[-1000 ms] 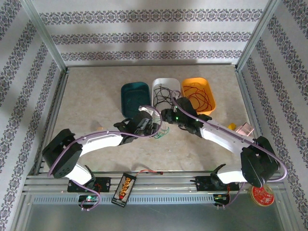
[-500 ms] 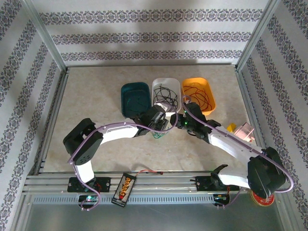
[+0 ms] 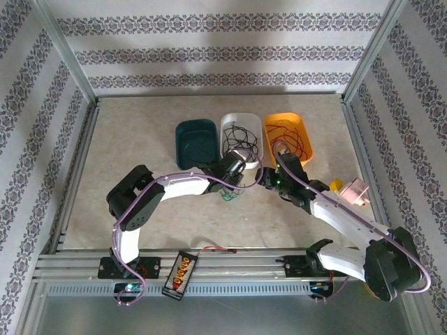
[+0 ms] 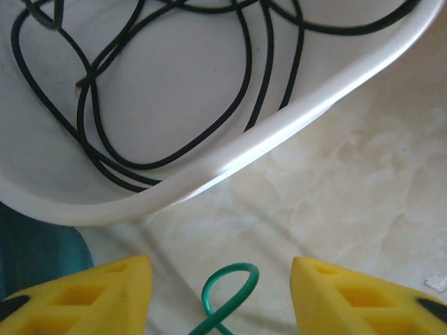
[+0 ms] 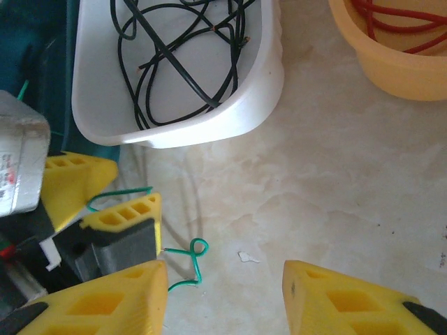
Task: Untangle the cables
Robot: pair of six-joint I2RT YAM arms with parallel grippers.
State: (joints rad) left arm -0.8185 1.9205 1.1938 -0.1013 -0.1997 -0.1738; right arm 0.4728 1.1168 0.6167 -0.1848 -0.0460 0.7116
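A green cable (image 3: 230,196) lies on the table just in front of the white tray (image 3: 242,116) that holds the black cables (image 3: 241,139). My left gripper (image 4: 222,296) hangs low over it, open, and the cable's small loop (image 4: 228,289) stands between the yellow fingers (image 4: 77,296) without touching them. My right gripper (image 5: 223,296) is open beside it on the right, over bare table, with the green cable (image 5: 195,257) close to its left finger (image 5: 98,303). Red cables (image 3: 290,139) lie in the orange tray (image 3: 286,116).
A teal tray (image 3: 195,124) stands left of the white one, all three in a row at mid-table. A battery pack (image 3: 181,271) with a red-black lead lies on the front rail. A small yellow and pink object (image 3: 351,187) sits at the right edge.
My left gripper has moved right and toward the white tray, and its jaws have narrowed around the green loop. My right gripper has drawn back to the right, still open.
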